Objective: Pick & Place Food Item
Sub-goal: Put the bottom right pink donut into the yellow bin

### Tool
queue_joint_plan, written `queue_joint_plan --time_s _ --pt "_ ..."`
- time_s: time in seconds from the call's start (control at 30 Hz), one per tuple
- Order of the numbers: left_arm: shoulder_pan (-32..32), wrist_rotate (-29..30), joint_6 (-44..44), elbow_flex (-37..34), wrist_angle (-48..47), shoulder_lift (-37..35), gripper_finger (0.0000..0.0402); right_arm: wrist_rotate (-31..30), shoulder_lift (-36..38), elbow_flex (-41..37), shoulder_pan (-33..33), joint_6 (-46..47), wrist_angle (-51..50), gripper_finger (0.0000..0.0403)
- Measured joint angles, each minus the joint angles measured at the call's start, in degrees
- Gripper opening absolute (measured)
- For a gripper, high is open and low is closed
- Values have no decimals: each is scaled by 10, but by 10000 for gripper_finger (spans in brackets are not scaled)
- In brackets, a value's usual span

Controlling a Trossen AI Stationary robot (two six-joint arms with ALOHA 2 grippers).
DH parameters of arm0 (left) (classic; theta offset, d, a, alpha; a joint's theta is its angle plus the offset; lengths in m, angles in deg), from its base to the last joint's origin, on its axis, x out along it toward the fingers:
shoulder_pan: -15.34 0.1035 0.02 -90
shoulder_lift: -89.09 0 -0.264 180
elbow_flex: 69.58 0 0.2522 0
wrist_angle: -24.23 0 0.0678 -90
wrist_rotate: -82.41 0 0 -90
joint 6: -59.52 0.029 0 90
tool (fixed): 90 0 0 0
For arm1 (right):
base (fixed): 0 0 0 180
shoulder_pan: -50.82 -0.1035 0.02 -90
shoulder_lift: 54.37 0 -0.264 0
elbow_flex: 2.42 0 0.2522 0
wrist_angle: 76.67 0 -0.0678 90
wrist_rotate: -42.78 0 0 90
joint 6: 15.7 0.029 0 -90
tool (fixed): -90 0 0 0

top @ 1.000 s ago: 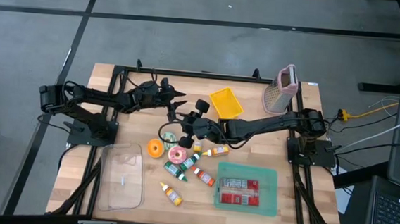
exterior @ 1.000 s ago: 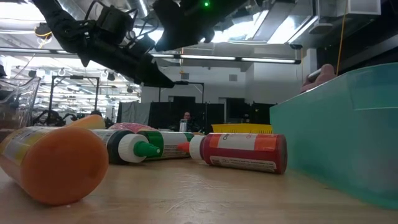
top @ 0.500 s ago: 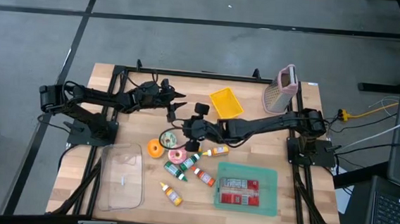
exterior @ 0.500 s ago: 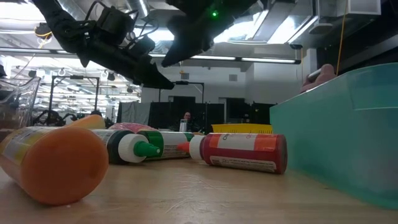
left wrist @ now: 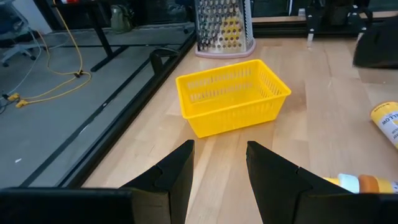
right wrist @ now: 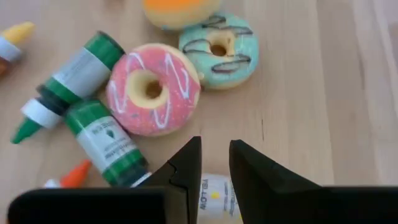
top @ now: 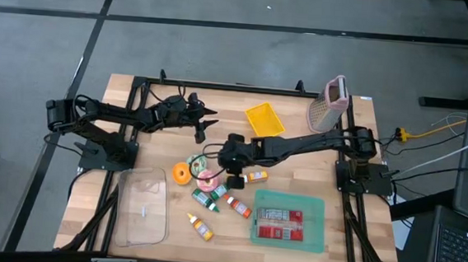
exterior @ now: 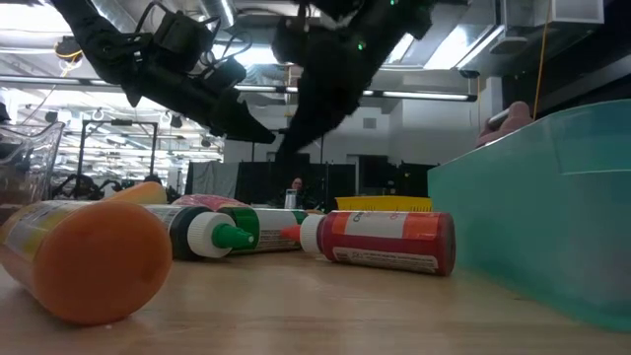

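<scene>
- Nearest the table's front edge, an orange-yellow squeeze bottle (top: 200, 226) lies on the wood beside a clear plastic tub (top: 142, 207), with a teal bin (top: 288, 221) of red packets to its right.
- Just behind them lie two green-capped bottles (top: 210, 196) and a red bottle (top: 239, 206), scattered on their sides.
- At mid-table, the right gripper (top: 232, 177) hangs tilted downward over the food cluster, its fingers (right wrist: 186, 165) slightly apart and holding nothing; a yellow-labelled bottle (right wrist: 214, 190) lies on the table under them.
- Just beyond those fingertips rests the pink frosted doughnut (right wrist: 153, 89), flat on the wood, touching a mint-green doughnut (right wrist: 218, 50), with an orange doughnut (top: 181, 174) just beside both.
- Farther back, the left gripper (top: 204, 122) waits above the table, its fingers (left wrist: 175, 173) parted and empty, pointing toward a yellow basket (left wrist: 232, 96).
- At the far right corner of the table stands a pink-handled metal grater (top: 328, 106), upright.
</scene>
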Motion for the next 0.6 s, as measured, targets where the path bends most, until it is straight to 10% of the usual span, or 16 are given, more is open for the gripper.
queue_joint_plan --time_s 0.6 --pt "-7 -105 -43 0 -43 0 149 8 -41 0 1 16 19 163"
